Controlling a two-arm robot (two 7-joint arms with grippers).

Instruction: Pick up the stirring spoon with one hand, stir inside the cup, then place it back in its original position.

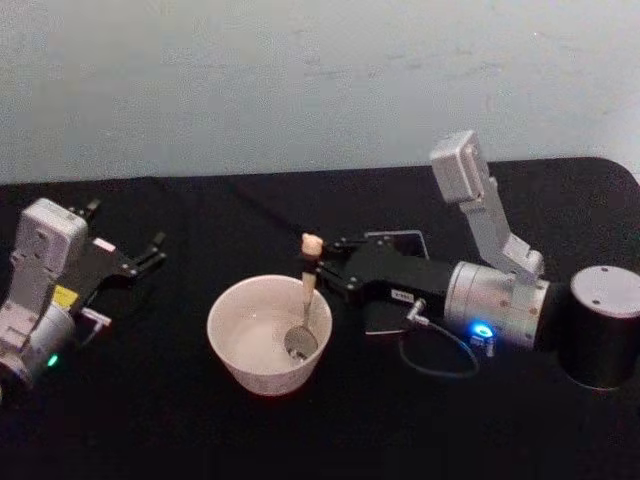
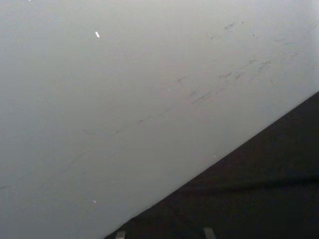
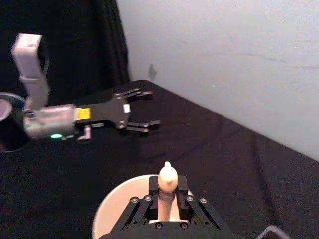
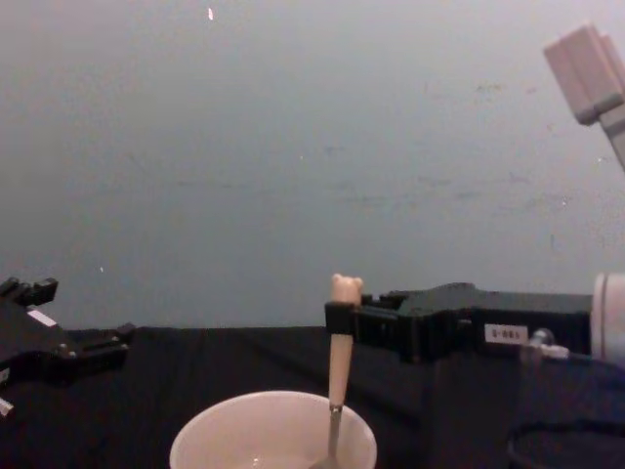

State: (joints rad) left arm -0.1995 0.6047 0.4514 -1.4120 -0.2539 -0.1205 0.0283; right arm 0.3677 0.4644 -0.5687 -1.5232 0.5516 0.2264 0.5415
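Clamping my right gripper (image 1: 320, 258) on the beige bear-topped metal stirring spoon (image 1: 307, 288), bowl down inside the wide cream-white round cup (image 1: 240, 370) mid-worktop; left gripper (image 1: 126, 226), fingers apart, near the left edge.

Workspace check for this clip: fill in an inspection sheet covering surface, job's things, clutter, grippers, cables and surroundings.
Surface: black-covered table.
Job's things: stirring spoon stands upright with its bowl inside the cup; dark square holder lies behind, partly under the right arm.
Clutter: nothing seen.
Grippers: right gripper has its fingers shut on the spoon's handle, just below the bear head; left gripper is open, off to the left, apart from the cup.
Cables: grey loop by the right wrist.
Surroundings: pale wall behind the table.
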